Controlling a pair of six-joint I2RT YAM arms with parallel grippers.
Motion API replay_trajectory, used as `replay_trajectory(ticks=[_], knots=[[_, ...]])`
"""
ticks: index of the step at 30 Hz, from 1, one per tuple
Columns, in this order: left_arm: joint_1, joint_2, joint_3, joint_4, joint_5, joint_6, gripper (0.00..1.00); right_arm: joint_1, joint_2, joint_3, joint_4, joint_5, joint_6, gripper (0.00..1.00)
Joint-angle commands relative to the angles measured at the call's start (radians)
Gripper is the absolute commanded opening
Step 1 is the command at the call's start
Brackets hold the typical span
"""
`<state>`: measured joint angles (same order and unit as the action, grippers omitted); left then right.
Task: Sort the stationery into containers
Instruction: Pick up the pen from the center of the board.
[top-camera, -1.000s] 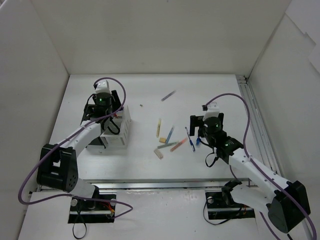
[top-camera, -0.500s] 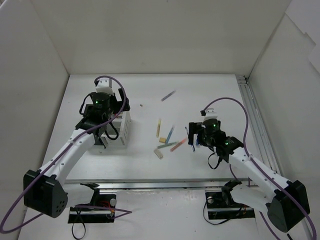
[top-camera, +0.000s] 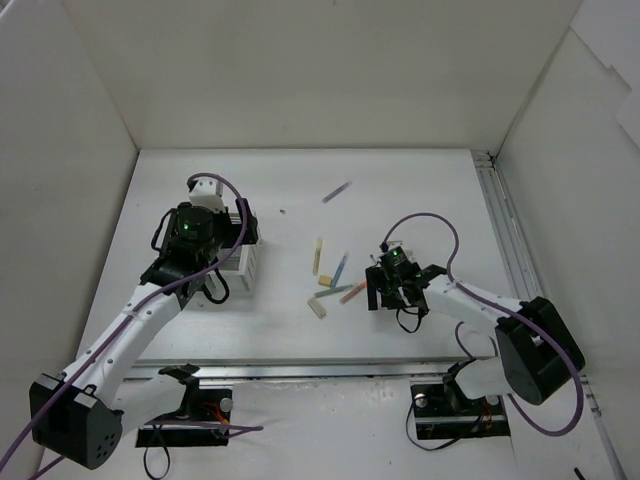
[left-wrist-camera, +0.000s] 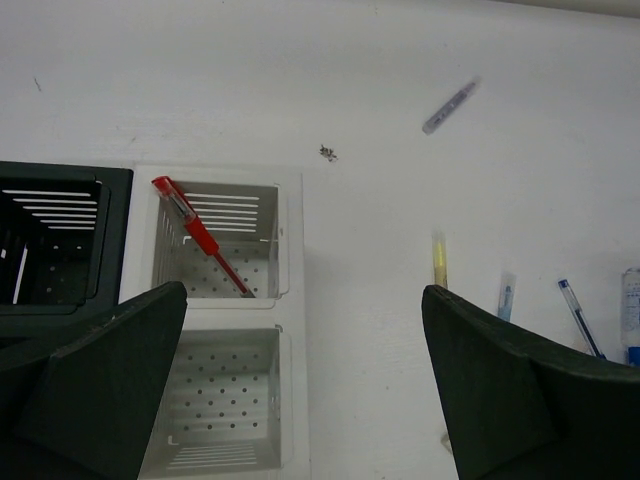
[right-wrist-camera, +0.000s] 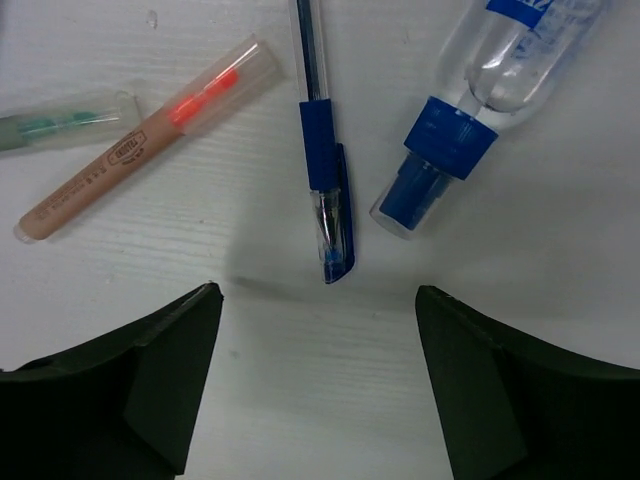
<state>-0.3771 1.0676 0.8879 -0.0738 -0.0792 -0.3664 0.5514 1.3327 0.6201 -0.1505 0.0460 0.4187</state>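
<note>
The sorting is part done: a red pen (left-wrist-camera: 200, 238) leans in one compartment of the white box (left-wrist-camera: 292, 240), its upper end propped on the rim, and the black box (left-wrist-camera: 110, 240) stands touching that box on its left. The left claw (left-wrist-camera: 303, 300) hangs above the white box with its jaws spread wide and nothing between them, so on that side I judge a drop finished. The step in hand belongs to the right claw (right-wrist-camera: 318, 295), which sits low over the table (left-wrist-camera: 300, 80) with its jaws apart and empty, straddling the capped end of a blue pen (right-wrist-camera: 325, 170) without touching it. Just beside that pen lie a clear tube with a blue cap (right-wrist-camera: 450, 130) on one side and an orange marker (right-wrist-camera: 140, 150) on the other – both close enough to be nudged. The next move, as I read it, is to close squarely on the blue pen alone, lift it free of its neighbours, and carry it across to a box. A yellow marker (left-wrist-camera: 440, 262) and a grey pen (left-wrist-camera: 450, 105) wait farther off.
</note>
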Motion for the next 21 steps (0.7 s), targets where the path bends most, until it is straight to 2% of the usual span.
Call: replay_trajectory(ticks=[1, 2, 4, 6, 7, 8, 10, 13, 16, 21], knots=[[-0.009, -0.046, 0.016, 0.032, -0.011, 0.024, 1.0, -0.002, 0.072, 0.078, 0.029, 0.026, 0.002, 0.72], [-0.009, -0.05, 0.011, 0.031, -0.014, 0.026, 1.0, -0.002, 0.089, 0.084, 0.032, 0.019, -0.001, 0.65], [-0.009, -0.061, 0.003, 0.035, -0.017, 0.03, 1.0, -0.007, 0.132, 0.101, 0.057, 0.008, -0.018, 0.62], [-0.009, -0.067, -0.003, 0.037, -0.019, 0.035, 1.0, -0.008, 0.175, 0.112, 0.075, 0.009, -0.027, 0.46], [-0.009, -0.067, -0.003, 0.037, -0.019, 0.038, 1.0, -0.016, 0.19, 0.125, 0.077, 0.005, -0.029, 0.42], [-0.009, -0.066, 0.0, 0.034, -0.022, 0.043, 1.0, -0.013, 0.204, 0.131, 0.077, -0.003, -0.034, 0.32], [-0.009, -0.064, 0.006, 0.026, -0.031, 0.046, 1.0, -0.024, 0.23, 0.141, 0.077, -0.024, -0.037, 0.2], [-0.009, -0.06, 0.022, 0.014, -0.03, 0.058, 1.0, -0.027, 0.22, 0.129, 0.072, -0.038, -0.037, 0.08], [-0.009, -0.058, 0.029, 0.014, -0.002, 0.079, 1.0, -0.031, 0.175, 0.112, 0.052, -0.064, -0.031, 0.0], [-0.019, -0.035, 0.051, 0.017, 0.114, 0.145, 1.0, -0.028, 0.08, 0.15, -0.046, -0.055, -0.07, 0.0]])
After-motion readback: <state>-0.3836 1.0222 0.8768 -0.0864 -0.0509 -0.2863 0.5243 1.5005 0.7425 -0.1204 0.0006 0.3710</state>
